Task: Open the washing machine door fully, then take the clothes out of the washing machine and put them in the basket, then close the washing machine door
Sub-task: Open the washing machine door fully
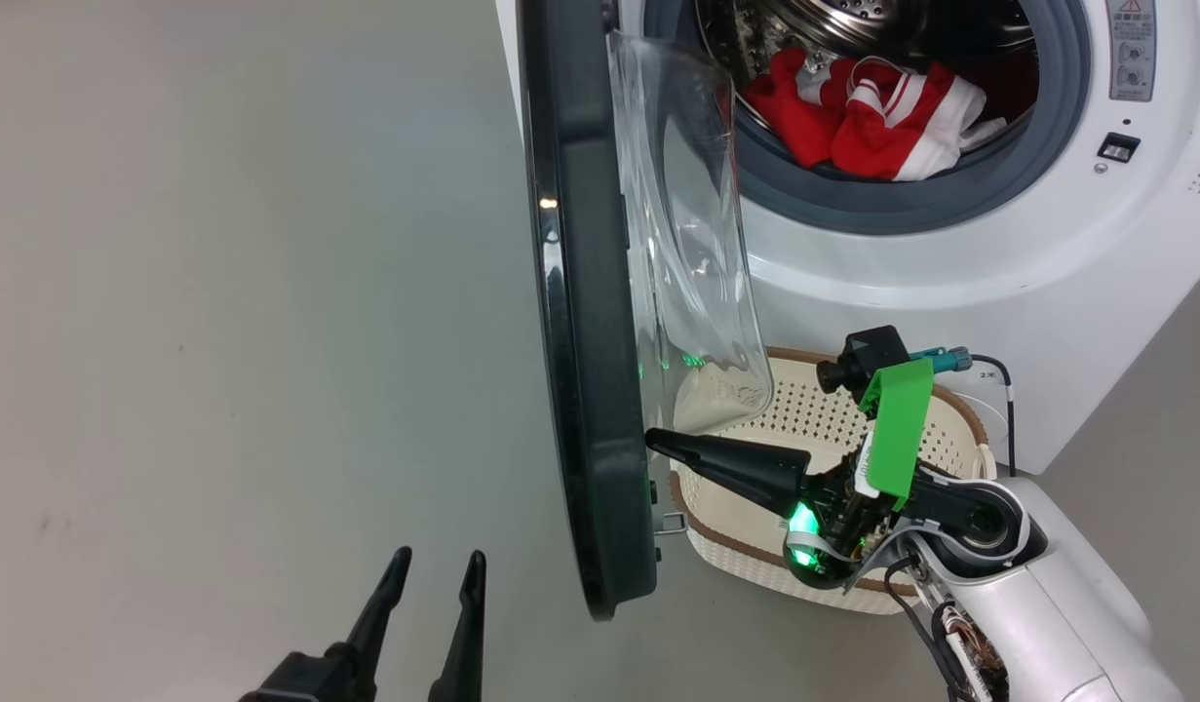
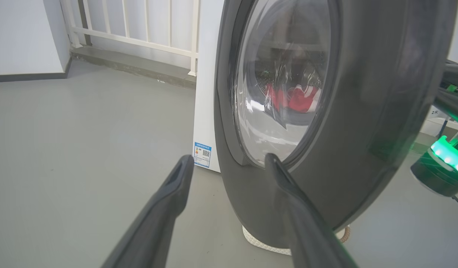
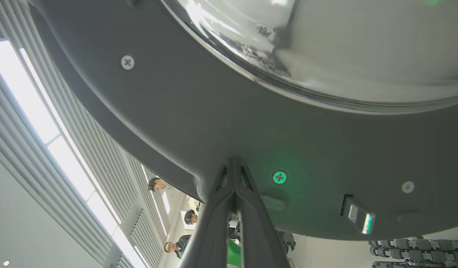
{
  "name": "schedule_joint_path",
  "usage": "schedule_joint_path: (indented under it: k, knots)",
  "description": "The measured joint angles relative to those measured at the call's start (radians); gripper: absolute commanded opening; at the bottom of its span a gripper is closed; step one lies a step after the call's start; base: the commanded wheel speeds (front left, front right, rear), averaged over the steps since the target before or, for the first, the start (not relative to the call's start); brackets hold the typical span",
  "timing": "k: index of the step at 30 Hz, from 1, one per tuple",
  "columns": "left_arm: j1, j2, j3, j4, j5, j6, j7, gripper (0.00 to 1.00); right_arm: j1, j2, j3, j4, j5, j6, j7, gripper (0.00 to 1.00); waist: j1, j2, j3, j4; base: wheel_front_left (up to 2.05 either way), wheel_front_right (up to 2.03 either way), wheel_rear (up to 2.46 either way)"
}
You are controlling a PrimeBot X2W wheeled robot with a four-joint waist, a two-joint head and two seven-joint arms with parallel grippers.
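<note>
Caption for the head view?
Shut right gripper tip against the open door; clothes in the drum; basket below.

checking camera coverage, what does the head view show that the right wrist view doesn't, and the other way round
The head view adds: the red clothes in the drum of the washing machine, the basket on the floor before it, and the open left pincer. The right wrist view adds: screws in the inner rim of the washing machine door, ceiling lights and people behind. Shared: that door, standing open, and the shut right pincer, tips at its inner rim.
</note>
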Motion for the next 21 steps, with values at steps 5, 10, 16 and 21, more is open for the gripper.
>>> schedule_joint_path:
  k: [5,10,16,21]
  knots:
    - [0.000,0.000,0.004,-0.003,0.000,0.000,0.000,1.00,0.000,0.000,0.007,-0.002,0.006,0.000,-0.009,0.00,0.0000,0.0000,-0.001,0.010,0.00,0.00,0.00]
    - [0.000,0.000,0.010,-0.005,0.000,0.000,0.000,1.00,0.000,-0.001,0.026,-0.007,0.016,0.000,-0.027,0.00,0.0000,0.0000,-0.002,0.020,0.00,0.00,0.00]
    - [0.000,0.000,0.011,-0.008,0.000,0.001,0.000,1.00,0.000,0.000,0.040,-0.014,0.023,0.000,-0.040,0.00,0.0000,0.0000,0.001,0.036,0.00,0.00,0.00]
    - [0.000,0.000,0.014,-0.014,-0.001,0.010,0.000,1.00,-0.002,0.000,0.063,-0.019,0.026,0.000,-0.052,0.00,0.0000,0.0000,0.005,0.049,0.00,0.00,0.00]
